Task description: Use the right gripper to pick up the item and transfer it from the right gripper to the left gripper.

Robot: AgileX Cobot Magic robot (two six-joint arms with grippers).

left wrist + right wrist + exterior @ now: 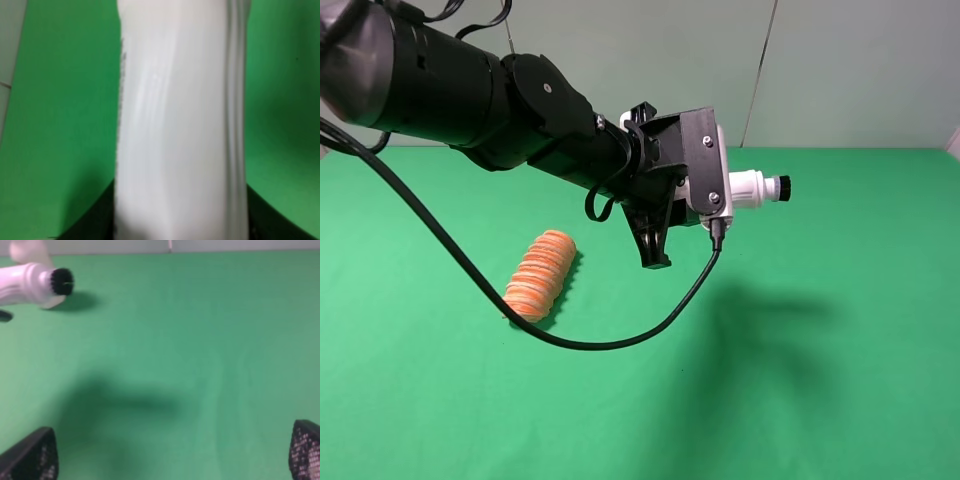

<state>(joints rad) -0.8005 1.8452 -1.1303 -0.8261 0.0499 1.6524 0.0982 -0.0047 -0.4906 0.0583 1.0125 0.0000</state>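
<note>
The item is a white bottle-shaped thing with a black tip [762,188]. It is held in the air above the green table and sticks out to the right of my left gripper [728,196], whose fingers are mostly hidden behind the wrist camera mount. In the left wrist view the white body [180,125] fills the middle, close up, so the left gripper is shut on it. The right wrist view shows the item's black-tipped end [35,284] far off. My right gripper [170,455] is open and empty, with only its fingertips [30,455] showing. The right gripper is outside the exterior view.
An orange ribbed roll [542,274] lies on the green table [820,380] to the left of the centre. The left arm's black cable [620,343] hangs in a loop just above the table, next to the roll. The arm's shadow falls at the centre right.
</note>
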